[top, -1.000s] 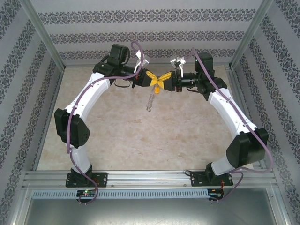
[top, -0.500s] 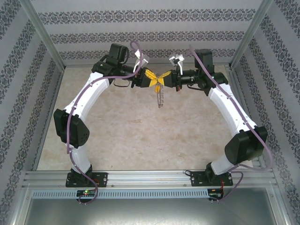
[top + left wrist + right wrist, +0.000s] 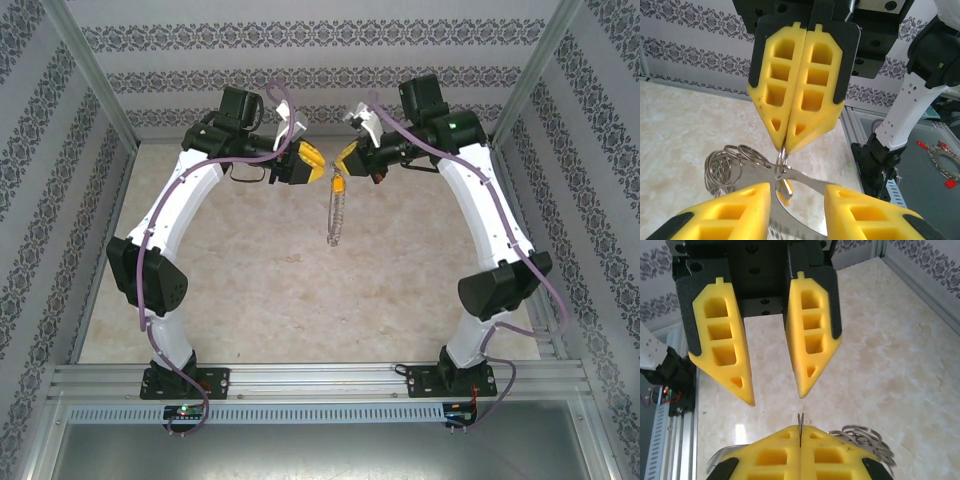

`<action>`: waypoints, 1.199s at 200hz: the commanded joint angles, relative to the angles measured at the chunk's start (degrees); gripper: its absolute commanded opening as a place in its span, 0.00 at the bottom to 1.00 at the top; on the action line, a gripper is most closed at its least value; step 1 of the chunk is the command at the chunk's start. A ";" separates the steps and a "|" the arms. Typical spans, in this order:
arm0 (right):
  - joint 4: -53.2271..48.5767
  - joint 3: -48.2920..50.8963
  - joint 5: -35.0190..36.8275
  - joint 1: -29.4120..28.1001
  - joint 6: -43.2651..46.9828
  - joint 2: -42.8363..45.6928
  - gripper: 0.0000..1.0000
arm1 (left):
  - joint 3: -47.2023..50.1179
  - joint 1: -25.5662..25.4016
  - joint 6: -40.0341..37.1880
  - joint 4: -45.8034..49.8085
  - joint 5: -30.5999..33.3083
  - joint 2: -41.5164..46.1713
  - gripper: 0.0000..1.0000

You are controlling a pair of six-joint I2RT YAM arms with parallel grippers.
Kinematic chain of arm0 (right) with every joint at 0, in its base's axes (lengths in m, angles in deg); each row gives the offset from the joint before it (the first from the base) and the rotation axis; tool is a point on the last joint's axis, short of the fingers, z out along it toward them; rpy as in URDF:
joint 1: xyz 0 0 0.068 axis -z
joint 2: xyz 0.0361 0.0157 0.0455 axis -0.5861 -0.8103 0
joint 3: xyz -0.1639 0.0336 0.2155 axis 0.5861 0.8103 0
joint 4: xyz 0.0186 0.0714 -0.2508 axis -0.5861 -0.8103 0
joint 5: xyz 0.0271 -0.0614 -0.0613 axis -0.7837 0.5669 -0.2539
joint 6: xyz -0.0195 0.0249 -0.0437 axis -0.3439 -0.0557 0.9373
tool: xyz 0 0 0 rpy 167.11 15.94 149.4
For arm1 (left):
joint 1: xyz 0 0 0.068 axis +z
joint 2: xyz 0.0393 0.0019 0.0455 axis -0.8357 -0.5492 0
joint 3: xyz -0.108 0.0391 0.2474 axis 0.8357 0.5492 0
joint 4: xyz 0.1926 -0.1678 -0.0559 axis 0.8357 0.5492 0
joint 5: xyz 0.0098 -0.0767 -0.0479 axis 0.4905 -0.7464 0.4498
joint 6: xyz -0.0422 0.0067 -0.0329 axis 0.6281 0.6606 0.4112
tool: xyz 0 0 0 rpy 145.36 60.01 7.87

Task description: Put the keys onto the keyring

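Observation:
My right gripper [image 3: 350,158] [image 3: 800,432] is shut on a thin split ring at the top of the keyring [image 3: 336,215] [image 3: 812,183], which hangs below it in mid-air over the table. The key [image 3: 338,184] [image 3: 784,190], with its orange head, dangles just under that grip. A bunch of small silver rings [image 3: 730,162] [image 3: 865,437] clusters to one side. My left gripper [image 3: 305,160] [image 3: 797,189] faces the right one [image 3: 786,145] tip to tip, a short gap away. Its jaws are open with nothing between them. In the right wrist view the left gripper [image 3: 776,399] stands open above the pinched ring.
The marble table [image 3: 250,270] lies well below the hanging keyring. Patterned walls close off the back and both sides. An aluminium rail [image 3: 320,380] runs along the near edge by the arm bases. A grey surface beyond the rail carries a small metal ring [image 3: 942,165].
My left gripper has opened, let go and drawn back to the left. My right gripper has shut on the keyring and lifted it, so it now hangs from the right alone.

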 commanded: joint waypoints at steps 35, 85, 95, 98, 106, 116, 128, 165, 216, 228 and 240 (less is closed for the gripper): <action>-14.61 -10.22 2.80 -2.11 8.32 -4.41 0.00 | -2.88 0.47 -4.86 7.09 -3.08 -0.11 0.33; -15.69 -10.76 1.95 -2.67 9.30 -4.89 0.00 | -2.91 -0.90 -5.87 8.02 -4.16 -1.65 0.32; -15.76 -10.85 1.71 -2.75 9.42 -4.94 0.00 | -3.04 -1.22 -5.88 8.01 -4.13 -1.95 0.32; -15.76 -10.85 1.64 -2.78 9.39 -4.98 0.00 | -2.98 -1.29 -5.87 7.94 -4.12 -2.07 0.32; -15.69 -10.85 1.60 -2.80 9.41 -5.02 0.00 | -3.06 -1.47 -5.91 7.78 -4.20 -2.26 0.32; -15.76 -10.94 1.49 -2.80 9.41 -5.01 0.00 | -3.14 -1.84 -5.72 7.67 -4.14 -2.41 0.32; -15.76 -11.00 1.27 -2.90 9.43 -5.15 0.00 | -3.56 -2.21 -5.76 7.70 -4.14 -2.79 0.31; -15.77 -11.11 1.16 -2.88 9.59 -5.45 0.00 | -3.92 -3.01 -6.04 8.09 -4.45 -3.52 0.31; -15.77 -11.29 1.03 -2.96 9.75 -5.90 0.00 | -4.19 -3.38 -6.05 7.70 -5.02 -3.98 0.29; -15.70 -11.29 1.16 -2.99 9.63 -5.99 0.00 | -4.27 -3.56 -5.83 7.44 -5.51 -4.08 0.25; -15.50 -11.29 1.25 -2.99 9.59 -5.97 0.00 | -4.46 -3.71 -5.84 7.52 -5.72 -4.28 0.20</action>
